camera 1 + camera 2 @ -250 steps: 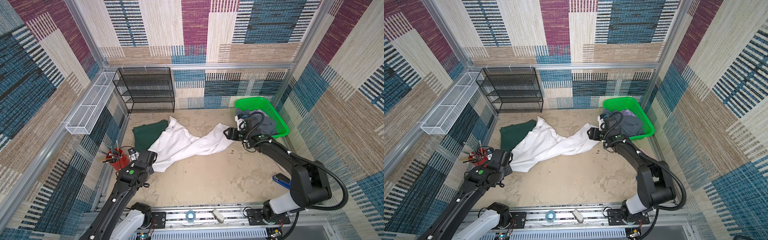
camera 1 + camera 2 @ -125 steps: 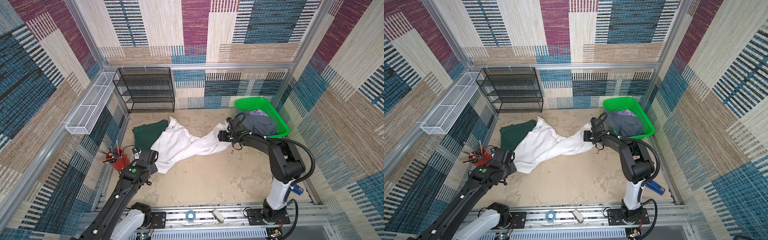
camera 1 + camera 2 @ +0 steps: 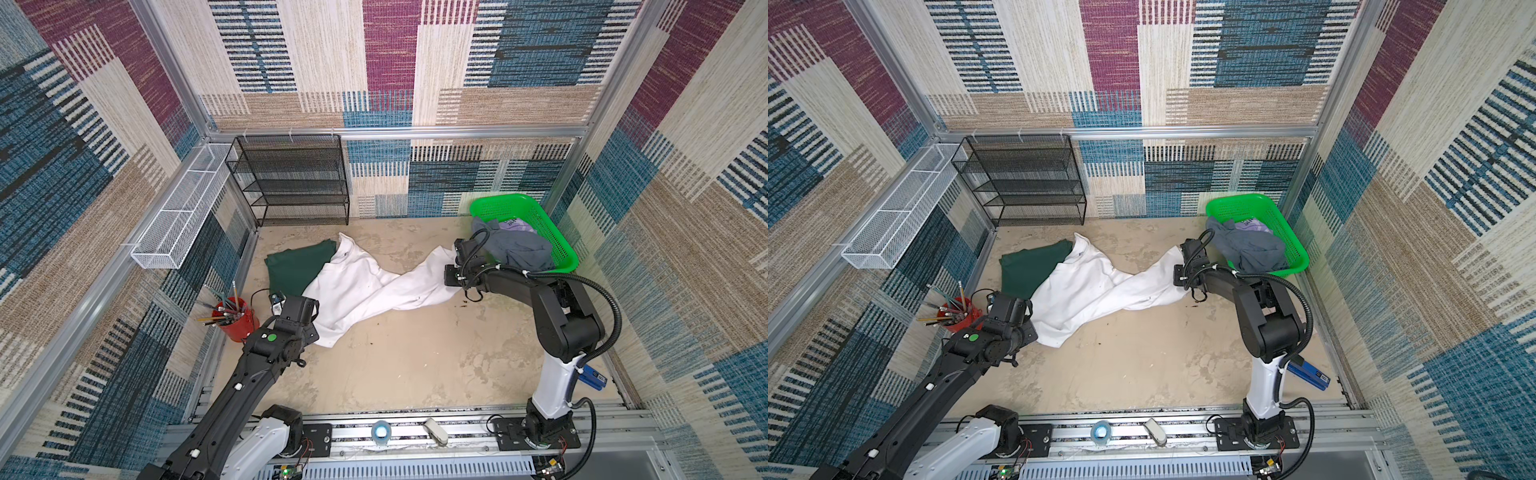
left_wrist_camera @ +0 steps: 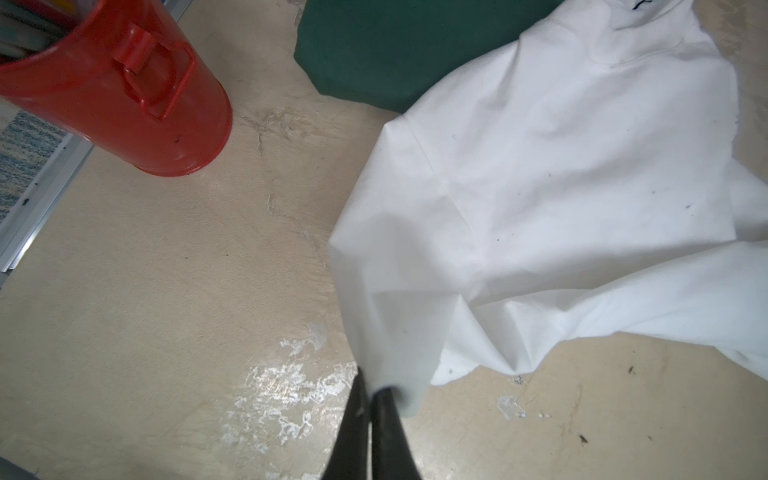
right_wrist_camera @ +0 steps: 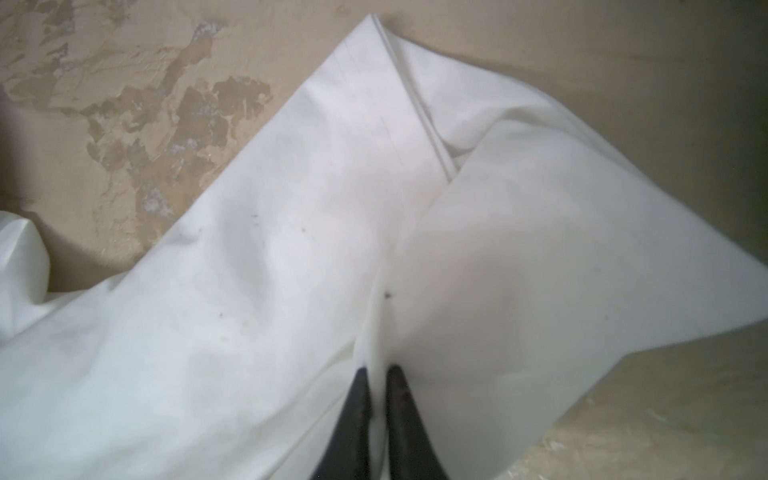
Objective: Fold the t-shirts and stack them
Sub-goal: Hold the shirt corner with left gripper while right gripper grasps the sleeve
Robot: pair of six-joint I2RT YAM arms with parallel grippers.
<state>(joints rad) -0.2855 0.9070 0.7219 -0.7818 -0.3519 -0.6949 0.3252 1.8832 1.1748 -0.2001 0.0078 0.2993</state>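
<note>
Diagonally, the white t-shirt [image 3: 365, 286] stretches (twisted midway) between left fingers [image 4: 354, 424] and right fingers [image 5: 353, 415], both pinching it.

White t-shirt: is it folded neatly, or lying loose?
Loose, not folded. The white t-shirt sprawls twisted across the table, partly over the dark green t-shirt, its ends pinched in the left pincer and right pincer.

We saw the scuffed beige tabletop [image 3: 395, 365] bearing a white t-shirt [image 3: 361, 286], a dark green t-shirt [image 3: 293, 268], a red pencil cup [image 3: 237, 328], a green mesh basket [image 3: 561, 245] and a black rack [image 3: 291, 183].
</note>
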